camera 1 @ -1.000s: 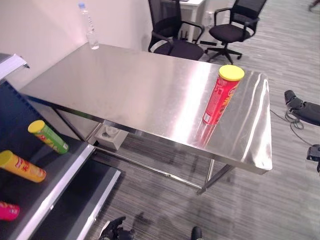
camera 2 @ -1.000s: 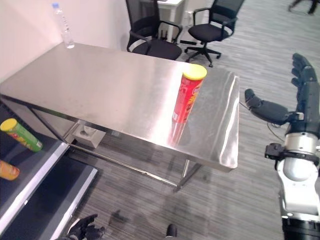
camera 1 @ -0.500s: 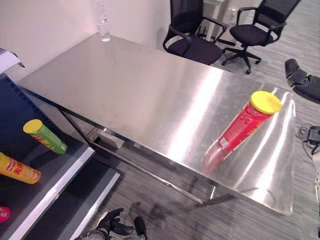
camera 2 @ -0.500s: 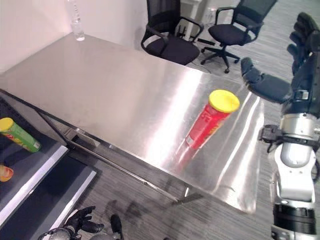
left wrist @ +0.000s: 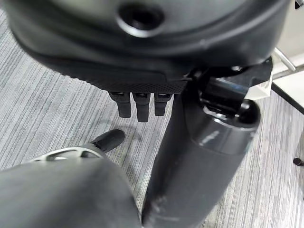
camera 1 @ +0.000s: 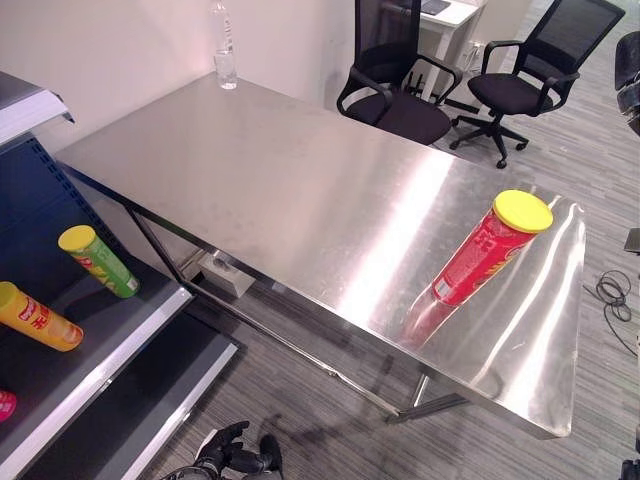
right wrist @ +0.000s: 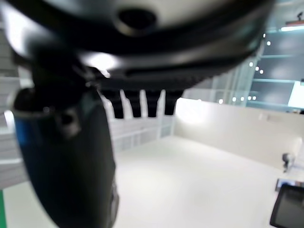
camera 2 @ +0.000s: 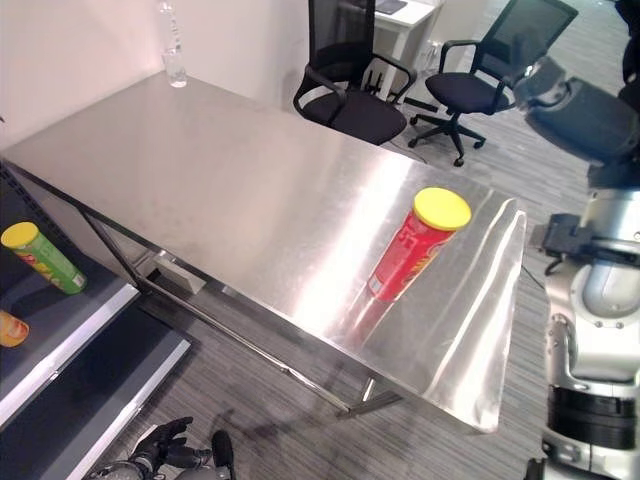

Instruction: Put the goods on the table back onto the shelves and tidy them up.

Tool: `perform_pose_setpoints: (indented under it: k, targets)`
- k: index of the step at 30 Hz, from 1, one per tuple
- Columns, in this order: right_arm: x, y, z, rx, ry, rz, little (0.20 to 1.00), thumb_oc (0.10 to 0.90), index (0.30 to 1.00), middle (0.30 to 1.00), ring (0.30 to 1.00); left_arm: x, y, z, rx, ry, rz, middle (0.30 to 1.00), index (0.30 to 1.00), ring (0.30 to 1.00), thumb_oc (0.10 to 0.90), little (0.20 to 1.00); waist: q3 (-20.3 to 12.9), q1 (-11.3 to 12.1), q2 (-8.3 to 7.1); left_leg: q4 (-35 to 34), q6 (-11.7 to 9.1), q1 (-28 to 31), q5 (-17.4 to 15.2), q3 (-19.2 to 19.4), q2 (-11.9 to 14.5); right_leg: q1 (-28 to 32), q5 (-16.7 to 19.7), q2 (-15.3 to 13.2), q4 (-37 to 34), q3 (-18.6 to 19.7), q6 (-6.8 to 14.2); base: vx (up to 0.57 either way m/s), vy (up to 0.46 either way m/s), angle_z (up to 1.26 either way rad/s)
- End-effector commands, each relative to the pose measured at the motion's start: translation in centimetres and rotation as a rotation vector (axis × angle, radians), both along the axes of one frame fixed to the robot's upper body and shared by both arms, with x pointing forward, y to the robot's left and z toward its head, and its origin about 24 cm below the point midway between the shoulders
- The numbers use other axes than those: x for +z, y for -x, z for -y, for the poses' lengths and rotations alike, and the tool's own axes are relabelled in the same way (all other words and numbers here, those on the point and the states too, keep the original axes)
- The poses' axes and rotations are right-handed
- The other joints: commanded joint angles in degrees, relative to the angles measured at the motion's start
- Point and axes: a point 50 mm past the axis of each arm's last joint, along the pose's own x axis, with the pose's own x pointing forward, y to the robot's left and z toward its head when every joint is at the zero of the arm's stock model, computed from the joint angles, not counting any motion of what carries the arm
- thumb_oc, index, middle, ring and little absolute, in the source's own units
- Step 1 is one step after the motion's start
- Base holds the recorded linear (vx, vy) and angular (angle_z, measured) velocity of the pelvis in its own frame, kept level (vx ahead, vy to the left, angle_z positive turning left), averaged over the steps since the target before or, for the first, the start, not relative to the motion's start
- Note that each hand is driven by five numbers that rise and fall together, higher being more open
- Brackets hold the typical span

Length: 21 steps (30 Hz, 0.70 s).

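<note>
Right hand hangs raised, fingers straight, empty, off the steel bench; it should wrap the upright red yellow-lidded canister mid-body, squarely. Left hand dangles relaxed.

Right arm: silver-grey, rounded segments, black ribbed collar below the forearm, dark bracket at the wrist just under the hand. Right hand: dark, matte, bulky. Close up, its thumb is a thick dark tube with a small round recess near the base; fingers thin, black, in a row beside it. Left hand: dark too. Its fingers have blocky black tips, its thumb is glossy dark grey, and there is a round hole in the palm housing.
</note>
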Motion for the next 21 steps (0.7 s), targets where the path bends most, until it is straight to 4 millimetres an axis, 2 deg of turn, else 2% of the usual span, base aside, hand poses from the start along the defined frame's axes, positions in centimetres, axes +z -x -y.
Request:
perform_pose_setpoints:
  k: [1,5,12,21]
  targets:
    - [3.5,1.9,-0.2,0.030,0.111,0.130,0.900,0.800,0.900,0.900,0.900,0.2,-0.6,0.0,-0.030,-0.020,0.018,0.900,0.900,0.900,0.800,0.900,-4.29,1.01,1.06,4.44,-6.88,1.41,-5.26,0.82,7.50,-4.01,-3.10,1.14,2.41,-1.59,-0.49,-0.03,-0.021,0.06]
    - [3.0,1.3,-0.6,0.059,0.203,0.025,0.900,0.800,0.900,0.900,0.900,0.2,-0.5,-0.2,-0.035,-0.020,0.019,0.900,0.900,0.900,0.800,0.900,-4.14,0.91,1.03,3.74,-7.00,1.72,-4.77,1.00,7.76,-4.23,-2.86,1.39,2.14,-1.47,-0.49,-0.03,-0.023,0.03]
    - [0.8,-0.1,-0.9,0.128,0.325,-0.208,0.900,0.800,0.900,0.900,0.900,0.1,0.1,-0.4,-0.045,-0.009,0.014,0.900,0.900,0.900,0.800,0.900,-3.68,0.68,0.97,2.63,-6.72,3.09,-4.30,1.75,8.30,-4.72,-2.00,2.17,1.10,-0.45,-0.26,-0.04,-0.021,-0.08]
    - [0.1,0.3,-0.9,0.184,0.342,-0.256,0.900,0.800,0.900,0.900,0.900,0.1,0.2,-0.3,-0.057,0.001,0.014,0.900,0.900,0.900,0.800,0.900,-3.55,0.28,0.97,2.61,-6.95,3.44,-4.18,2.01,8.76,-4.38,-1.99,2.59,0.95,-0.56,-0.30,-0.01,-0.006,-0.06]
